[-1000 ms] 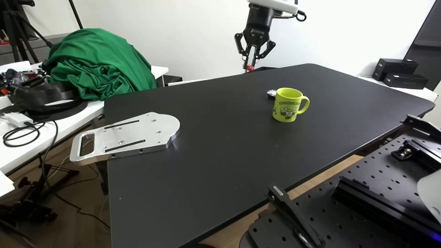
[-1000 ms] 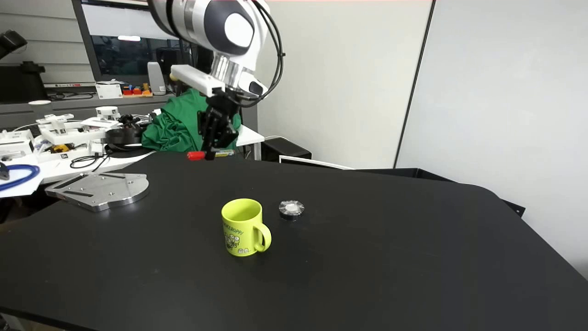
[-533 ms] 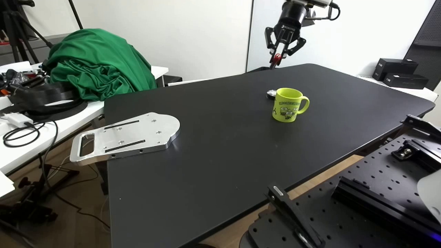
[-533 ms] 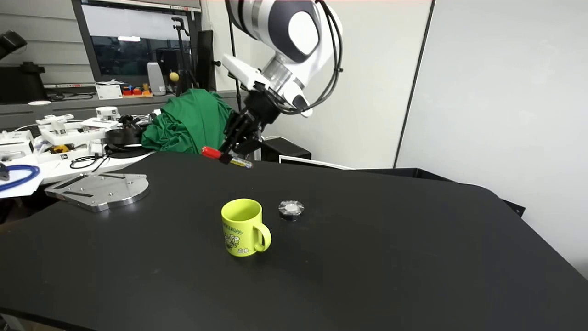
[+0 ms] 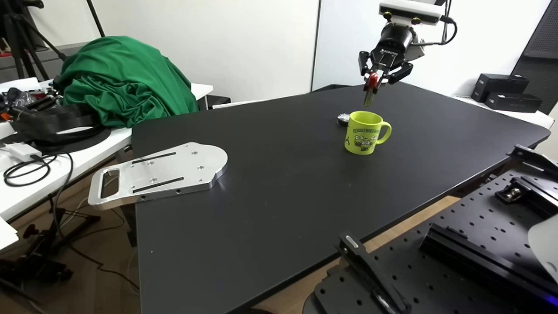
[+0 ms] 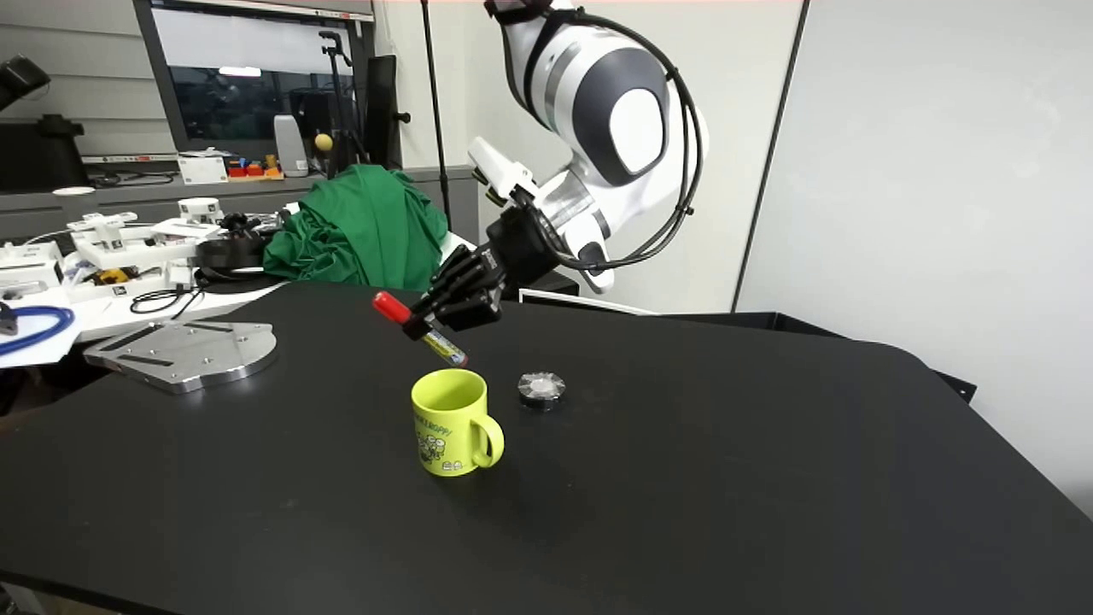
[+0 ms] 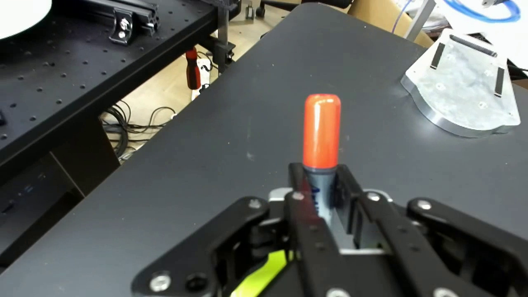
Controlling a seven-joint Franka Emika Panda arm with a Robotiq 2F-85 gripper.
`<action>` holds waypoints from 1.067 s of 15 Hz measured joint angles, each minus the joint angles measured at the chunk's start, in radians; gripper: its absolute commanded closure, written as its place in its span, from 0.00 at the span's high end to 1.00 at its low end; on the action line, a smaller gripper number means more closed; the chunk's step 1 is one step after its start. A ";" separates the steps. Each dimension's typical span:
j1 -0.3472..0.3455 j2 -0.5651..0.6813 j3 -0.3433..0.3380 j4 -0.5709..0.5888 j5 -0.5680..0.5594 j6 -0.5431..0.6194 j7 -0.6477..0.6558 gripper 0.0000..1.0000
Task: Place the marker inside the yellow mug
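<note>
My gripper [image 5: 375,82] is shut on the marker, and the fingers also show in an exterior view [image 6: 418,325] and in the wrist view [image 7: 319,177]. They grip the pale body just below the red end. The marker [image 5: 369,97] is tilted, red end up, pale end down; its red end shows in an exterior view [image 6: 391,307] and in the wrist view [image 7: 322,132]. The yellow mug [image 5: 361,131] stands upright on the black table, also in an exterior view [image 6: 440,427]. In both exterior views the marker's lower end appears just above the mug's far rim, apart from it. The wrist view shows only a strip of mug [image 7: 262,274] behind the gripper.
A small round black item with a shiny top [image 6: 541,386] lies near the mug. A silver metal plate [image 5: 174,168] lies at the table's end. A perforated black platform [image 5: 462,235] stands along a table edge. A green cloth heap [image 5: 122,83] sits on a side table.
My gripper has moved toward the mug, carrying the marker. The marker has turned from about level to steeply tilted, pale end down. The mug has not moved.
</note>
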 measured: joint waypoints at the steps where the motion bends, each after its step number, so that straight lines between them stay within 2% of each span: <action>1: 0.000 -0.001 -0.007 -0.002 0.000 -0.017 0.007 0.05; 7: 0.000 0.012 -0.034 -0.006 0.039 -0.037 0.017 0.05; 15: 0.005 0.116 -0.030 0.038 0.124 0.033 0.015 0.05; 16: 0.006 0.130 -0.030 0.044 0.130 0.040 0.014 0.46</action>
